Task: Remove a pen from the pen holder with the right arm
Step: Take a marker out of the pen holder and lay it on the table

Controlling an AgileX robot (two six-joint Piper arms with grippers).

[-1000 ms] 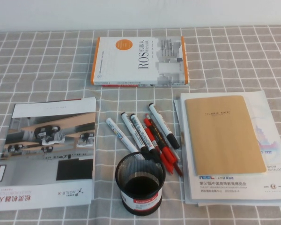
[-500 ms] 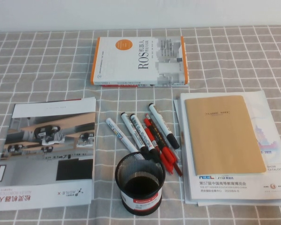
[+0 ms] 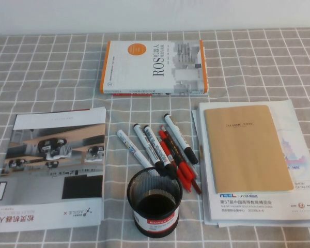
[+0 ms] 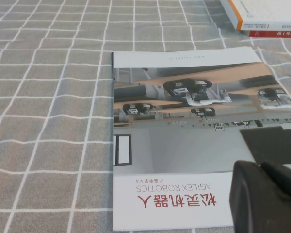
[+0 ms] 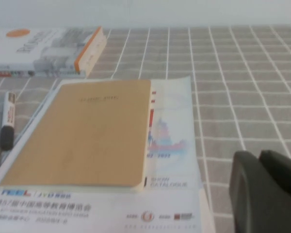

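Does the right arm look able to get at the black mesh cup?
Probably yes: nothing covers the mesh cup. The right gripper hovers shut near the catalogue beside it; the left gripper is by the brochure.

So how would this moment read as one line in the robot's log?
pens lying out beside pen holder | right gripper shut, empty, beside catalogue | left gripper shut, over brochure corner

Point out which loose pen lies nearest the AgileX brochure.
The leftmost white pen; the other pens lie farther right. The left hand hangs over the brochure, the right hand beside the catalogue, both shut.
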